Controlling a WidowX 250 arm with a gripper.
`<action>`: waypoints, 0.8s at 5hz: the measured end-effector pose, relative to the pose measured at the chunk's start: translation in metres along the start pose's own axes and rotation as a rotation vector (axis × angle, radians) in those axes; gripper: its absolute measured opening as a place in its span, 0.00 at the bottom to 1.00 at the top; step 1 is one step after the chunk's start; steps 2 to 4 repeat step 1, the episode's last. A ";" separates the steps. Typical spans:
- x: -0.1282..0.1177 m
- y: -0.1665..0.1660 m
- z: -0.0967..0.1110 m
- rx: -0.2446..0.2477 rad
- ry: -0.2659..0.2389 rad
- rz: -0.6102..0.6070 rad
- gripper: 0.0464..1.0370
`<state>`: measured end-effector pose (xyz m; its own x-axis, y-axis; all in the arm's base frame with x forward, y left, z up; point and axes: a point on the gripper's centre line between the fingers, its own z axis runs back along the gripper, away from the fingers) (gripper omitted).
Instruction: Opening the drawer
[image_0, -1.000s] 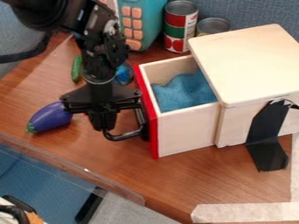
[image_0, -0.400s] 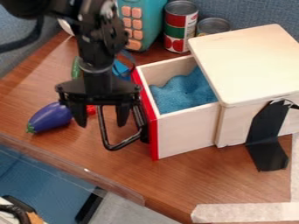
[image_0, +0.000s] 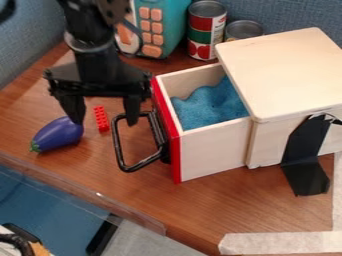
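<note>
The table (image_0: 254, 200) is showing brown wood grain, with cream tape (image_0: 280, 243) brightening its near right corner. The drawer (image_0: 214, 155) is showing pale wood behind a bright red front (image_0: 176, 155) and black handle (image_0: 117, 145); the foam (image_0: 207, 105) inside is looking blue. Black tape (image_0: 304, 150) is darkening the pale box (image_0: 287, 70). Toward the near left edge, an eggplant (image_0: 59, 134) is gleaming purple, green-tipped, near a red block (image_0: 101, 118). Toward the far edge, a can (image_0: 206, 25) is wearing red and green bands, and a teal toy (image_0: 172, 25) is sporting peach buttons.

Room runs between the eggplant (image_0: 57, 135) and the handle (image_0: 119, 152) (bar one red brick (image_0: 101, 119) lying there).
</note>
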<state>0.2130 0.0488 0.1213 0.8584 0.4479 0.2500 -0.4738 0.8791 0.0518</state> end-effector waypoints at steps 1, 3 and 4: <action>-0.002 0.005 0.028 -0.052 -0.035 0.000 0.96; -0.002 0.005 0.028 -0.052 -0.035 0.000 0.96; -0.002 0.005 0.028 -0.052 -0.035 0.000 0.96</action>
